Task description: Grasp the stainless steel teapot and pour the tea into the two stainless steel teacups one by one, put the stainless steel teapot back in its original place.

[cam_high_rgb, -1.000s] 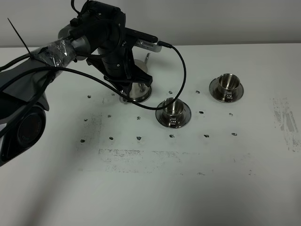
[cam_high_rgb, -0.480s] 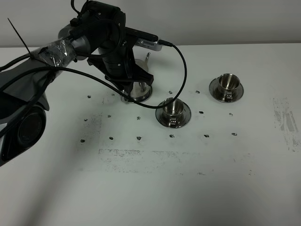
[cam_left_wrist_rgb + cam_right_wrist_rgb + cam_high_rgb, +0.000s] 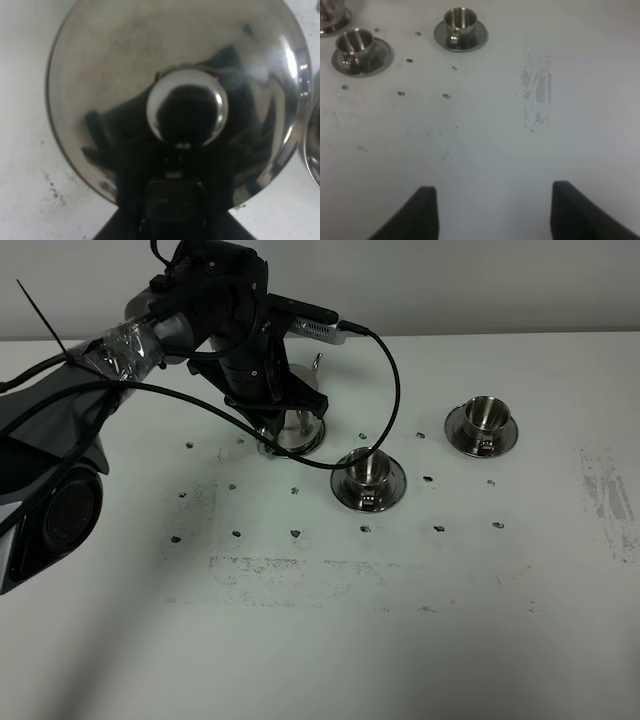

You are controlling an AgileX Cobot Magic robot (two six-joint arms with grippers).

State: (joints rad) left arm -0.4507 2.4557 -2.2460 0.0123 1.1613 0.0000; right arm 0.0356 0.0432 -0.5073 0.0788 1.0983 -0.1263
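Exterior high: left arm covers most of the stainless steel teapot (image 3: 296, 430).
Left gripper (image 3: 268, 395) is clamped on the pot at the table's (image 3: 400, 640) back left, handle hidden; its spout is in view. Right gripper (image 3: 495, 215) gapes above the table, with near teacup (image 3: 369, 472) and far teacup (image 3: 483, 417) standing apart.

A white worktop (image 3: 400, 660) runs back to a pale wall (image 3: 480, 285). Small dark marks (image 3: 296, 533) dot it in loose rows, most of them across the middle. A broad grey scuffed patch (image 3: 290, 570) lies nearer the front, and a narrower scuffed streak (image 3: 605, 490) sits towards the right edge, well apart from it.
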